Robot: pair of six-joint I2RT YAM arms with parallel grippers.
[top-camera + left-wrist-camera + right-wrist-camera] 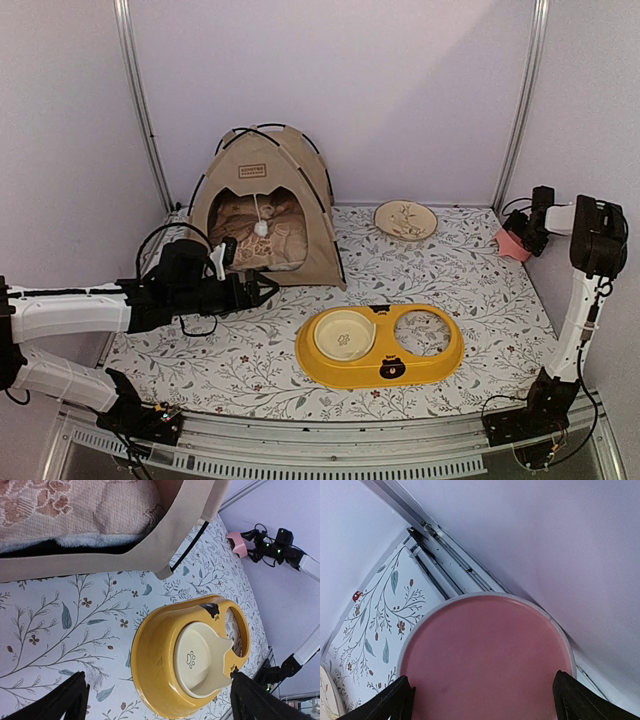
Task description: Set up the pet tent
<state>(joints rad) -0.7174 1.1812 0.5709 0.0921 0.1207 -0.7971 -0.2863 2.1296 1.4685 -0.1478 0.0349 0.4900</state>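
Now the pet tent stands upright at the upper left of the counter, with a patterned cushion inside. The yellow bowl tray lies at lower centre. The left hand, spread wide and empty, hovers just before the doorway. The right hand is open over a pink bowl at the right edge.

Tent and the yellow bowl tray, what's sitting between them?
Nothing; only bare flowered table cover between the tent and the yellow tray, clearest in the left wrist view.
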